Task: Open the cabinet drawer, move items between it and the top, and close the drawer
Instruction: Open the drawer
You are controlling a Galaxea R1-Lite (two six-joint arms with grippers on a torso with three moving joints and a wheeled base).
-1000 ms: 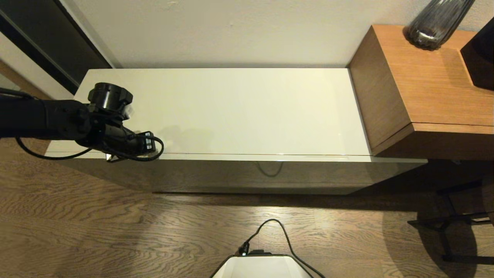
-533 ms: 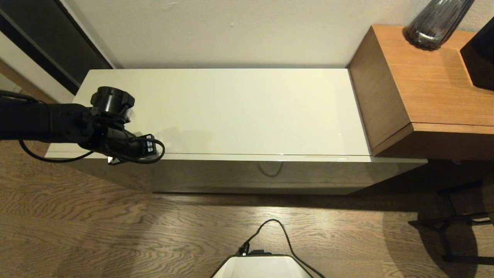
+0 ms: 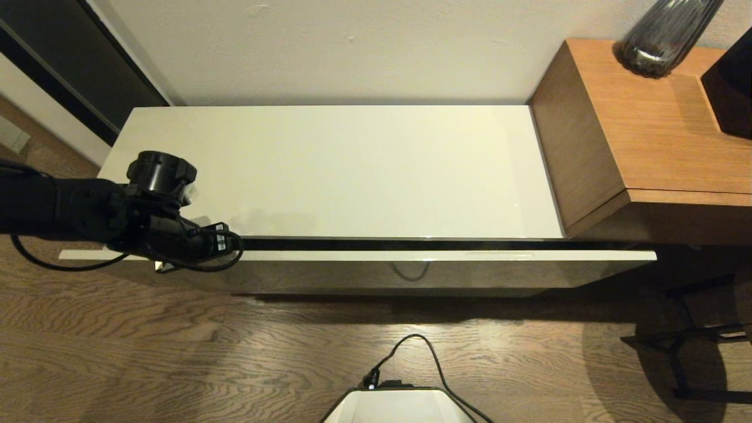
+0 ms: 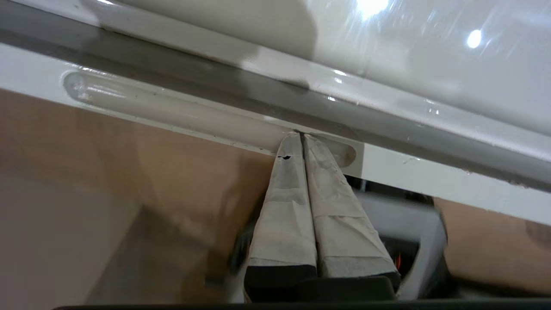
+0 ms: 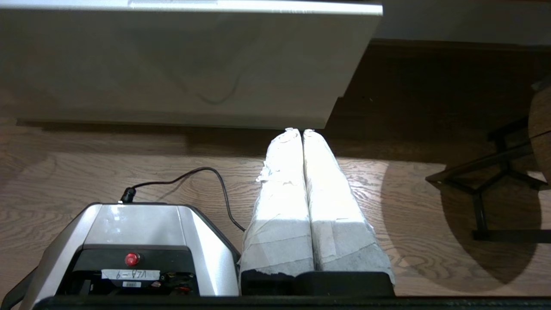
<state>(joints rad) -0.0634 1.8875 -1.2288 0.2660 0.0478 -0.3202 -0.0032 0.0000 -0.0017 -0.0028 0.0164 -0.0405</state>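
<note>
Left pincer (image 4: 300, 138) pressed together, tips in the recessed grip of the cabinet drawer (image 3: 411, 255), drawer slightly open, the top (image 3: 352, 170) just behind, right pincer (image 5: 301, 131) pressed together above floor

cabinet top (image 3: 352, 170): centre of the head view, against the wall behind it.
cabinet drawer (image 3: 446, 256): just below the top's front edge, pulled slightly out, a narrow gap between them.
left claw (image 4: 300, 137): lower left of the head view, at the drawer's left end; tips in the recessed grip (image 4: 172, 114) on the drawer's edge.
side table (image 3: 652, 135): right of the cabinet, touching its end, standing higher.
vase (image 3: 664, 32): upper right, on the side table.
right claw (image 5: 300, 131): low, above the floor (image 3: 176, 352), before the cabinet front.
</note>
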